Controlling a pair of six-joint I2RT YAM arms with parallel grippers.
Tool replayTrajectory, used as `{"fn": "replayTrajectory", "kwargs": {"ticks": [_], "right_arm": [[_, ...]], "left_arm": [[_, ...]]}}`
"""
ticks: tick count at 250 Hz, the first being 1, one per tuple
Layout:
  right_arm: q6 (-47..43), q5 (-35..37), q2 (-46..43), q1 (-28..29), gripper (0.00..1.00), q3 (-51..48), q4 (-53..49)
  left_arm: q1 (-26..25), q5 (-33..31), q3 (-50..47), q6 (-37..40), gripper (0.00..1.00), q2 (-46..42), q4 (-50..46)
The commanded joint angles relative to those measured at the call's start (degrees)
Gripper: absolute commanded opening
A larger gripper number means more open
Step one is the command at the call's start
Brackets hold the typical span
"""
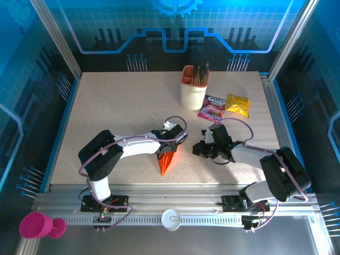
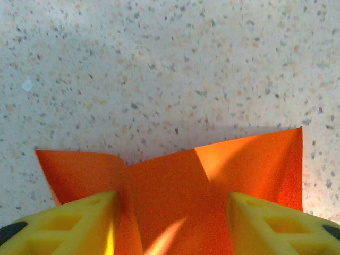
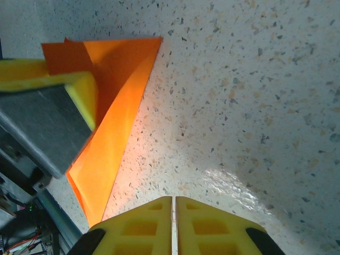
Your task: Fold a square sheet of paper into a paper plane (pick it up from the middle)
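Observation:
The square sheet of paper is folded into a narrow orange dart, the paper plane (image 1: 167,162), lying on the table with its point toward the near edge. My left gripper (image 1: 169,149) is over its wide end. In the left wrist view the gripper (image 2: 172,201) is open, its yellow fingers (image 2: 85,218) standing wide apart on either side of the creased paper (image 2: 175,175), whose flaps rise a little. My right gripper (image 1: 196,150) hovers over bare table to the right of the plane, shut (image 3: 173,212) with nothing in it. In its view the plane (image 3: 119,122) lies at the left.
A beige-and-orange pen cup (image 1: 193,87) stands at the back centre. A pink snack packet (image 1: 212,109) and a yellow one (image 1: 237,104) lie to its right. A pink cup (image 1: 36,226) and a white disc (image 1: 171,218) sit on the metal rail in front of the table.

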Motion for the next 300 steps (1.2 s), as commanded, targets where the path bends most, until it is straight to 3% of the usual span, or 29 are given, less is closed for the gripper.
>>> {"fn": "replayTrajectory", "kwargs": {"ticks": [1, 55, 128, 217, 300], "right_arm": [[-1.1, 1.1, -1.3, 0.8, 0.11, 1.0, -1.8], [-1.1, 1.5, -2.2, 0.8, 0.11, 0.7, -2.4], [-0.8, 2.1, -2.5, 0.9, 0.11, 0.1, -2.4], [-0.8, 2.5, -2.5, 0.9, 0.11, -1.0, -2.3], [-0.8, 2.9, -2.7, 0.9, 0.11, -0.8, -2.4]], "left_arm": [[1.4, -0.6, 2.5, 2.0, 0.55, -0.8, -0.5], [2.6, 2.6, 2.1, 1.6, 0.60, -5.9, -1.1], [0.7, 9.8, -4.9, -6.7, 0.60, -11.9, -0.1], [-2.5, 7.6, -10.5, -11.9, 0.50, -11.3, 2.0], [-2.5, 6.9, -10.9, -11.8, 0.45, -8.7, 2.6]]}}
